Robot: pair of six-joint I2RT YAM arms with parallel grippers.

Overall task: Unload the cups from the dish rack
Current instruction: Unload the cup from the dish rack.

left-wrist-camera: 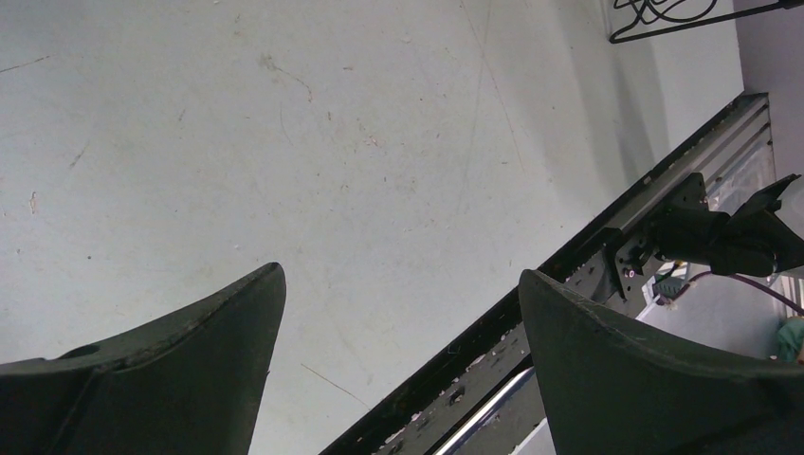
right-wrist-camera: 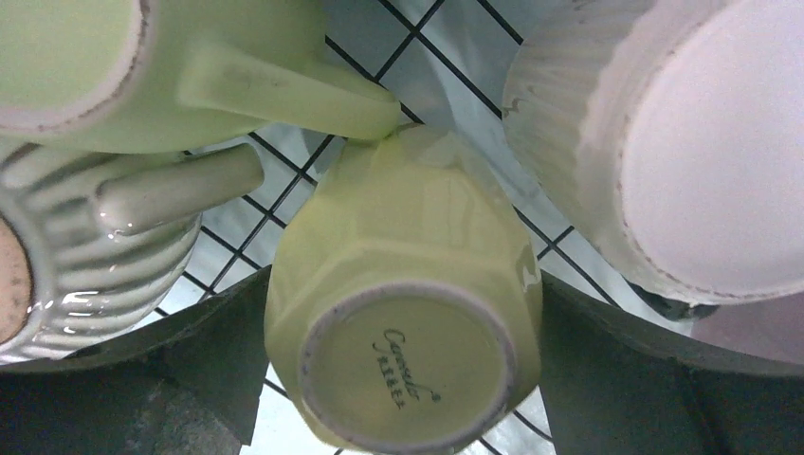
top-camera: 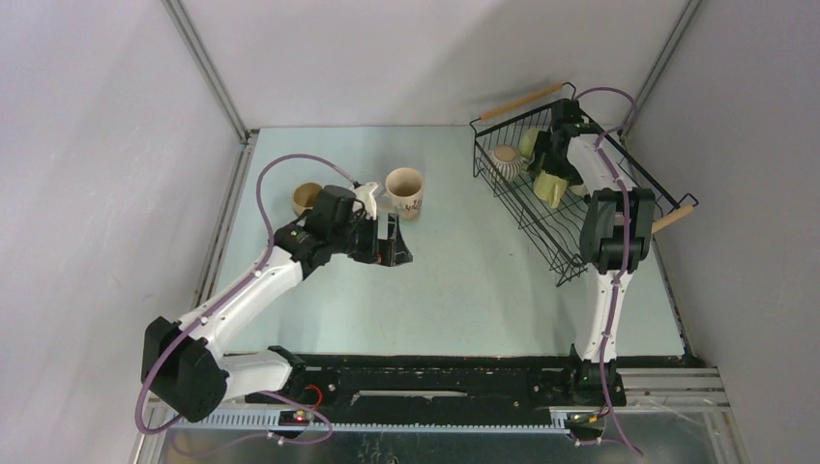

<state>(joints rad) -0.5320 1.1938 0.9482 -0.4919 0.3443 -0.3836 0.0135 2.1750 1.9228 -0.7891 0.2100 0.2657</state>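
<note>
Pale yellow cup [right-wrist-camera: 408,237] sits base-up, likely racked to drain, between the right gripper [right-wrist-camera: 405,284] fingers in the dish rack [top-camera: 527,203] at the far right corner. Can't tell if it's clamped. Left gripper [left-wrist-camera: 400,275] is spread and empty, near the floral cup [top-camera: 404,191] at far centre.

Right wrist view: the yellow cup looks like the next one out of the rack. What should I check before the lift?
1. Right gripper straddles the yellow cup: ok.
2. Grip tight on the cup: cannot tell.
3. Neighbours clear of the cup: not ok; the green mug has its handle reaching the cup.
4. Left gripper open and empty: ok.
5. Bare table free for set-down: ok.
</note>
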